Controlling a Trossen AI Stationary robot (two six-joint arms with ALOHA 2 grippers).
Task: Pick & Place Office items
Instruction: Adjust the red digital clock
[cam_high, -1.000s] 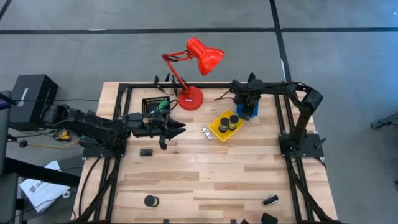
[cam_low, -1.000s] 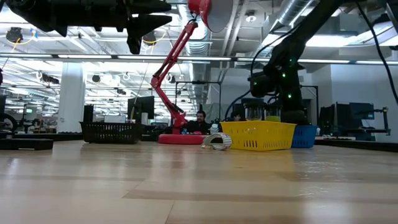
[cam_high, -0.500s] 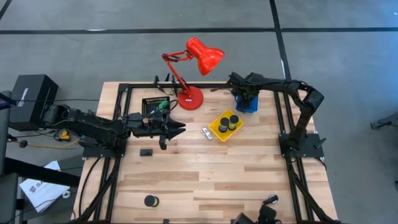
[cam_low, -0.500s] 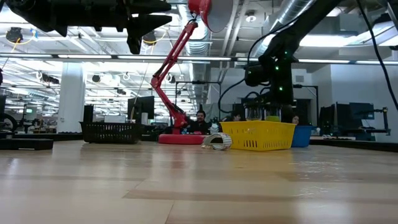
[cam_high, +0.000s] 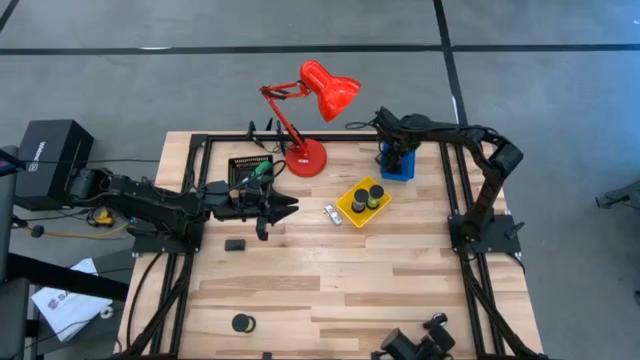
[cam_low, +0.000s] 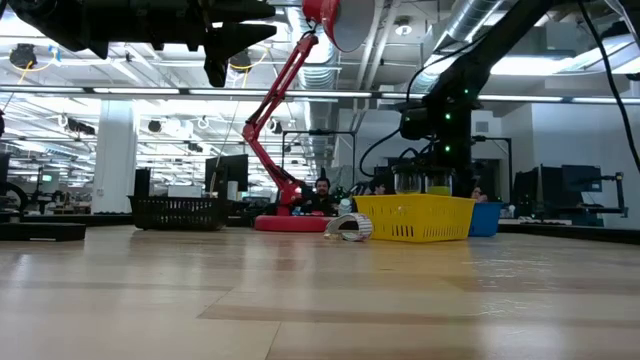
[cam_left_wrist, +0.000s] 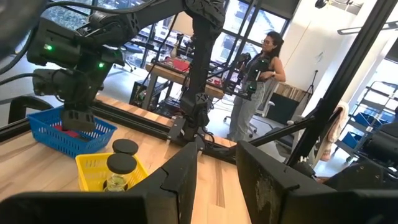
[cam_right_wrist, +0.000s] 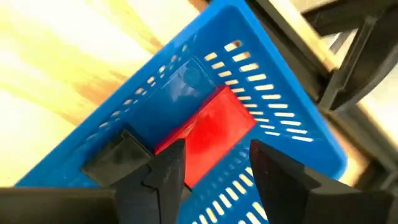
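On the table's (cam_high: 340, 270) near edge, at about seven o'clock, a black-lidded jar is lying alone, and more dark items (cam_high: 420, 345) are sitting toward five o'clock, too small to name. Farther in, a small black block (cam_high: 235, 243) is resting at about nine o'clock, just below the left gripper (cam_high: 290, 208). That gripper is hovering above the wood with its fingers (cam_left_wrist: 186, 174) set a narrow gap apart, holding nothing.

Near the centre, a silvery clip (cam_high: 332, 214) is lying just beside the yellow tray (cam_high: 347, 208), which is carrying two black-topped cylinders (cam_high: 367, 196). At ten o'clock the black tray (cam_high: 240, 166) is sitting with a green item (cam_high: 262, 168) at its edge, and the red desk lamp (cam_high: 308, 157) is standing at twelve.

At one o'clock the right gripper (cam_high: 397, 160) is hanging over the blue tray (cam_high: 393, 172). In its wrist view its fingers (cam_right_wrist: 168, 171) are standing moderately apart, empty, directly above a red block (cam_right_wrist: 208, 130) that is lying on the tray floor beside a black block (cam_right_wrist: 118, 155).

A person (cam_left_wrist: 252, 87) is standing beyond the table.
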